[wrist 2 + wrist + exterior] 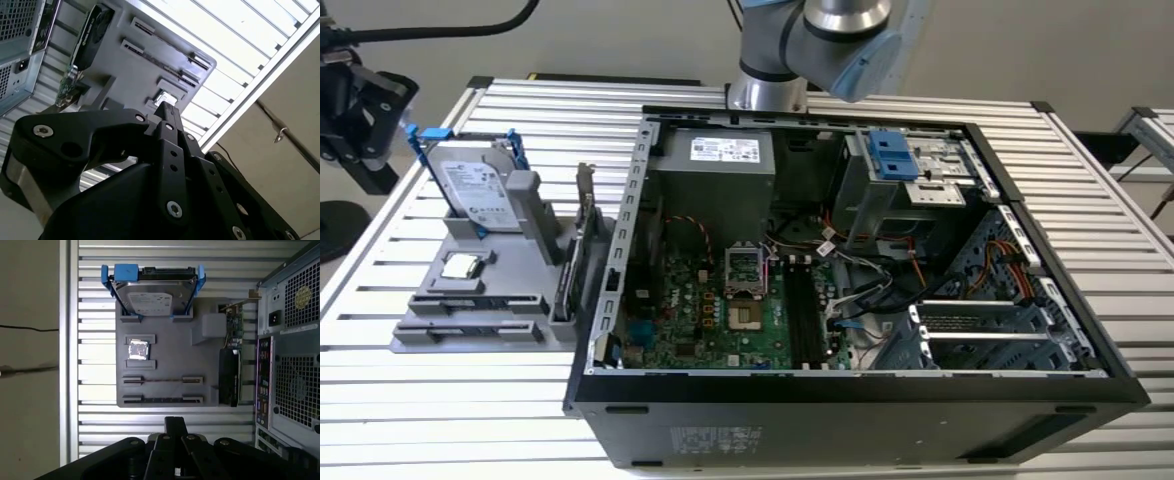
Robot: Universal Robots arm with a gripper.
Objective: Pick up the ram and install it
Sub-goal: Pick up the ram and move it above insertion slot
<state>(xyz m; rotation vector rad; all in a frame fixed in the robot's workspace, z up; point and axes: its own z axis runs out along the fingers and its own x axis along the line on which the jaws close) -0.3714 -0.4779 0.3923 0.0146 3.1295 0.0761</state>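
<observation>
Exterior view: one open computer case (854,250) sits on the slatted worktop (1121,240) with one grey fixture (454,340) just beside it at the exterior view's left; the board's memory slots (809,310) look bare, so I judge the pick not yet begun. Second wrist view: the tool (167,107) is closed tight and holds nothing. First wrist view: the tool (175,421) hovers apart from the fixture, which carries one hard drive (155,295), one processor (137,348), one card (230,375) and two cradles, with the ram (162,400) on edge in the cradle farthest from the drive; a grasp likely calls for opening up and squaring across that thin edge.

Silver slatted aluminium bench (440,400), pretty brightly lit, plain beige floor (30,415) around it, second slatted bench (1154,130) poking in at the exterior view's right edge.
</observation>
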